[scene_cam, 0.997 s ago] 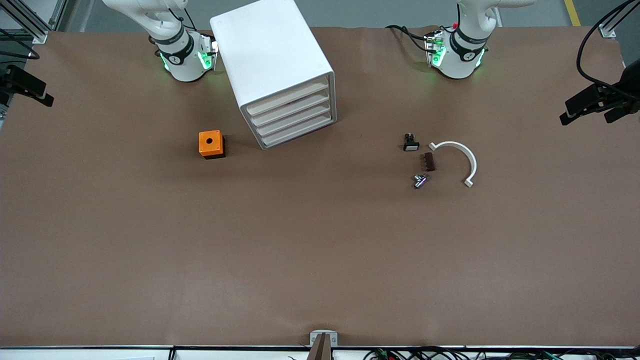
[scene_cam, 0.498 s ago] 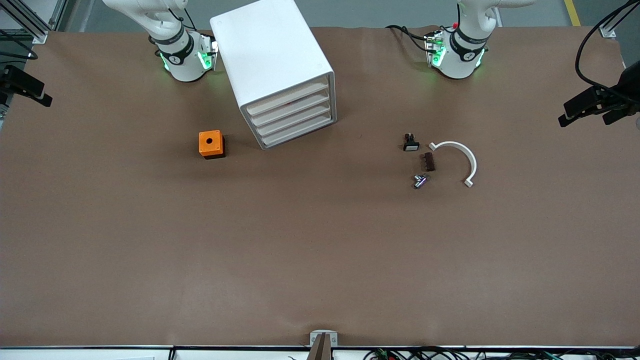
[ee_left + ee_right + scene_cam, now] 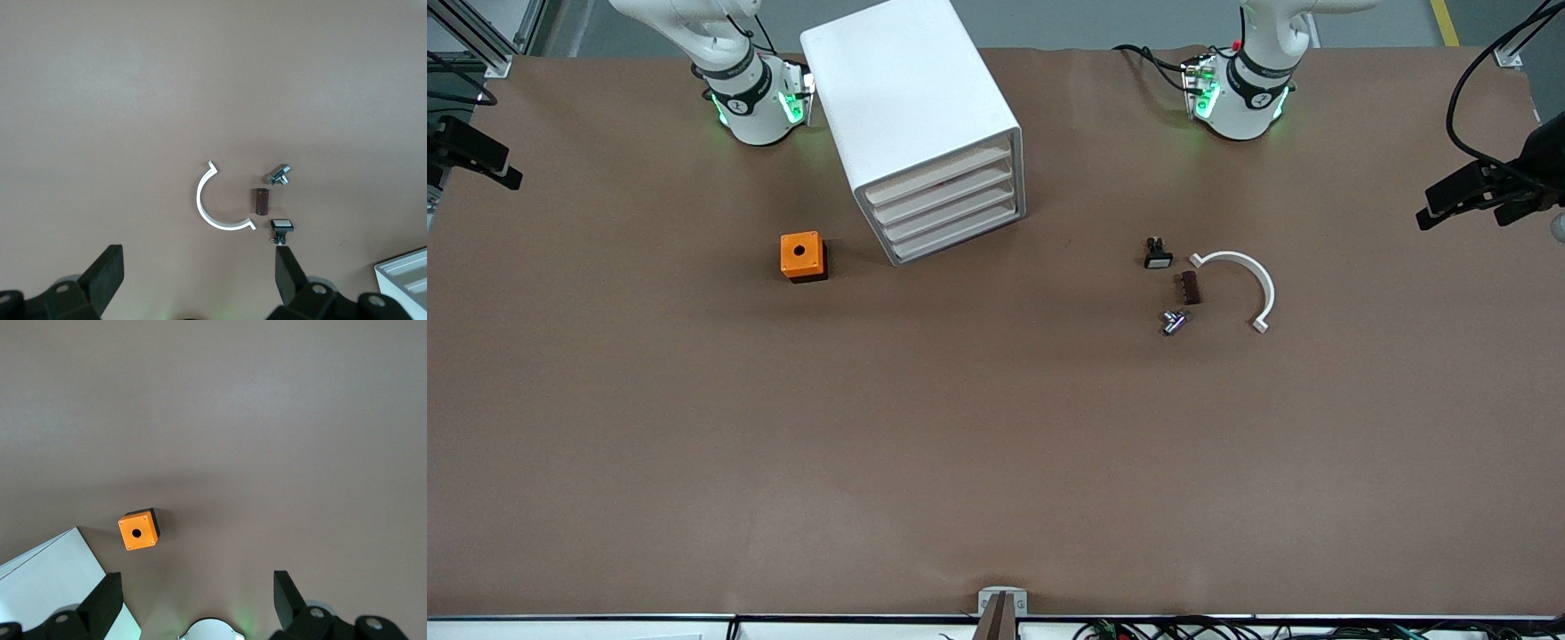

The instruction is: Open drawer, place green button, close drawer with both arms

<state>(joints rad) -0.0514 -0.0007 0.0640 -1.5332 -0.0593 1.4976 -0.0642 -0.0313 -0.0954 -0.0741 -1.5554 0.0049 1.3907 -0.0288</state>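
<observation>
A white cabinet with several shut drawers stands near the right arm's base. No green-capped button shows. A small silvery piece lies toward the left arm's end, and shows in the left wrist view. My left gripper is open and empty, high over the table by those small parts; it shows at the front view's edge. My right gripper is open and empty, high over the table beside the orange box.
The orange box with a hole sits beside the cabinet. A black button with a white face, a brown block and a white arc lie around the silvery piece. The arm bases stand at the back.
The left gripper has drifted a little lower and inward at the front view's edge. Nothing on the table has moved.
</observation>
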